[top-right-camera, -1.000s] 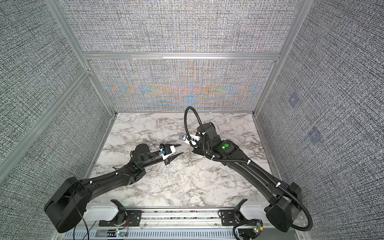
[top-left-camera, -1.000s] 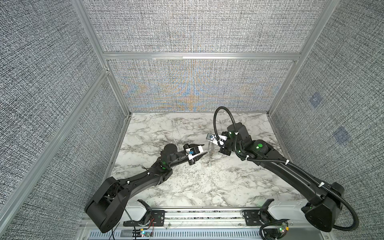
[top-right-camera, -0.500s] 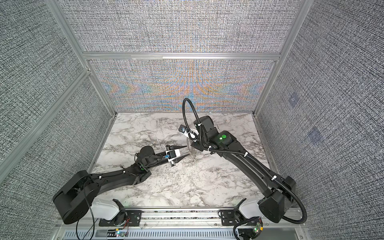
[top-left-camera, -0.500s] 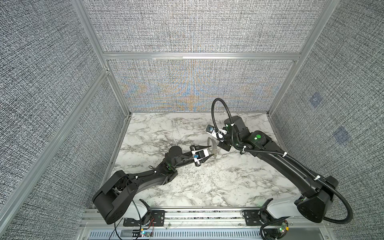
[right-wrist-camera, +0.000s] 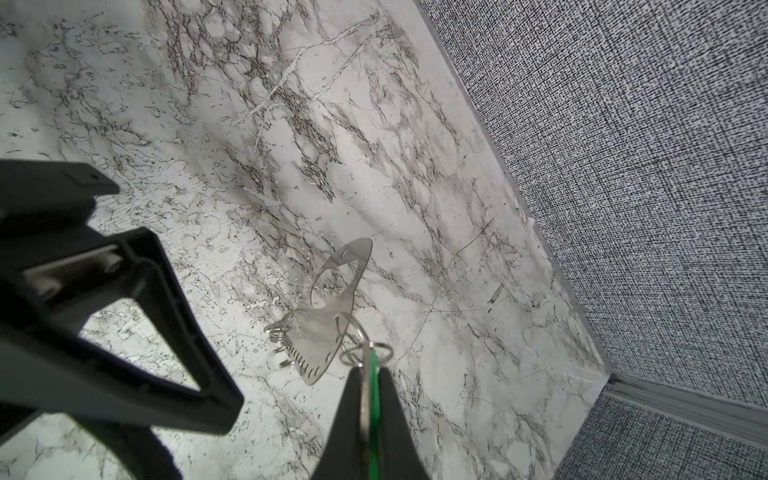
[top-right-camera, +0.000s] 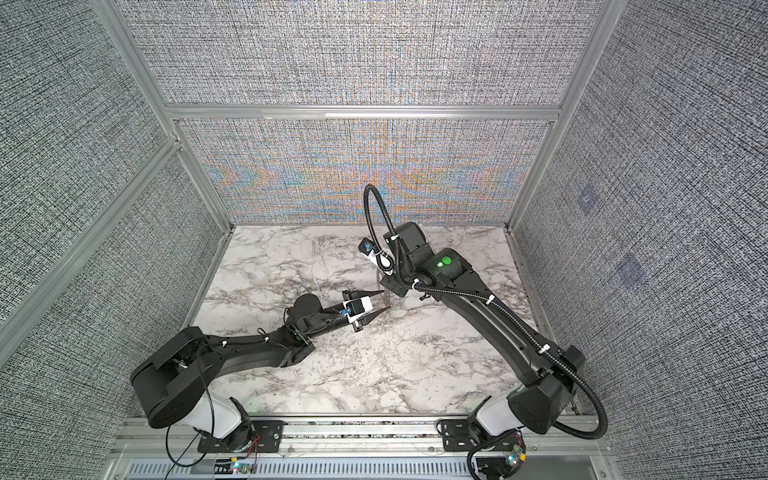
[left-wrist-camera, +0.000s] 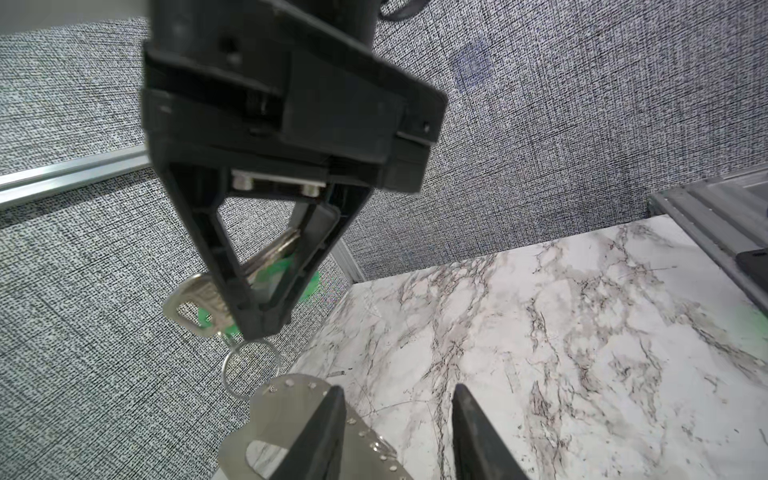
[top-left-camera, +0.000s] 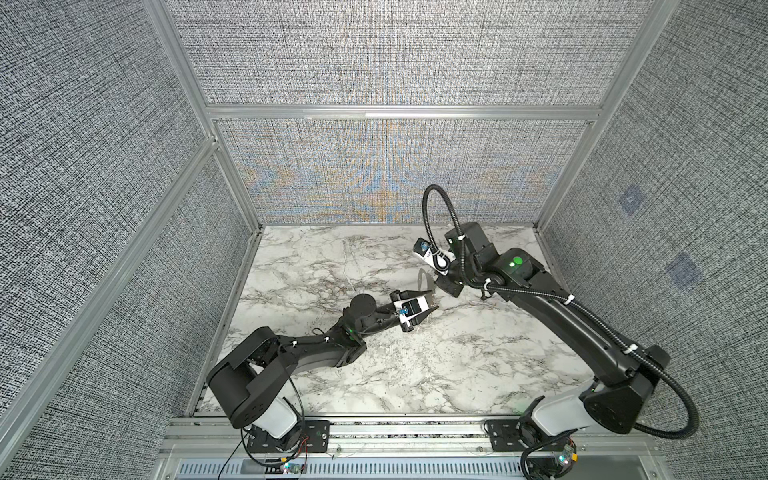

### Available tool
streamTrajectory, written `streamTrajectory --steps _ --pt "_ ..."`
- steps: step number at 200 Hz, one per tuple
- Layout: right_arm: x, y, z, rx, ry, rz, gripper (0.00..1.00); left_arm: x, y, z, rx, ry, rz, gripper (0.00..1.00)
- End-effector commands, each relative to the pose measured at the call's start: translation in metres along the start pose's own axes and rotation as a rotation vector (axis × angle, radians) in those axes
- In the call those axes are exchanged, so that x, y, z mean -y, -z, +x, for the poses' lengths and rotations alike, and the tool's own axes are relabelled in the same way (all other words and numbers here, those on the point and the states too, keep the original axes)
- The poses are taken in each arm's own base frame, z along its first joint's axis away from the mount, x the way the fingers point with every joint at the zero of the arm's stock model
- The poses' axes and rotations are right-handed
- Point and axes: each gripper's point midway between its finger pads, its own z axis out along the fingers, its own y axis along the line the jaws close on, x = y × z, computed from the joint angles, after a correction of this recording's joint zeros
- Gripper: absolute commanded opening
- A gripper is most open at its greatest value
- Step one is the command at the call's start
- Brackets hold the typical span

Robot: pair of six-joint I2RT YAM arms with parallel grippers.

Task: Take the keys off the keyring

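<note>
Right gripper (right-wrist-camera: 368,370): shut tight. It pinches the keys (left-wrist-camera: 195,301) and the green tag (right-wrist-camera: 375,407) flat between its tips.

Keys: up in the air, not lying down. One silver key sticks out past the side of the right gripper.

Keyring (right-wrist-camera: 320,332): the big grey loop with the bumpy edge hangs just under the keys. Small wire rings (left-wrist-camera: 224,368) join it to them. It dangles over the counter (top-left-camera: 415,374), about midway between the side edges and nearer the back edge than the front edge.

Left gripper (left-wrist-camera: 397,388): about half open, with nothing in it. In the left wrist view one finger crosses in front of the keyring's flat part and the other stands off to the side. I cannot tell if that finger touches the metal.

Both top views: the two grippers meet tip to tip, with the keyring hanging between them.

Step now: I think this is the grab. One arm has the keys, and the other is lined up to take the keyring. No key is off yet.

Next move: the left gripper should get the flat part of the keyring between both fingers and close on it. Then the two arms can work the wire rings off the loop.

Watch out: the keyring swings freely and is thin, so it could slip past the fingers as they close.
</note>
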Motion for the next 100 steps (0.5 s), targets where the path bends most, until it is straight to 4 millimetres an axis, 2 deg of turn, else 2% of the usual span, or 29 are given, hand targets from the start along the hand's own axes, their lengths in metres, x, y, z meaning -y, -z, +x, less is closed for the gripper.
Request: streamTrajectory --steps 1,100 --pt "0.0017 0.0017 0.0043 -0.037 -0.056 0.007 0.0 -0.0129 -0.0022 -0.0112 0.041 -0.036 -0.072 0.45" --pt "0.0096 0.0064 0.001 -0.073 -0.166 0.024 0.0 -0.0046 -0.0114 -0.0183 0.072 -0.027 -0.071 0.46"
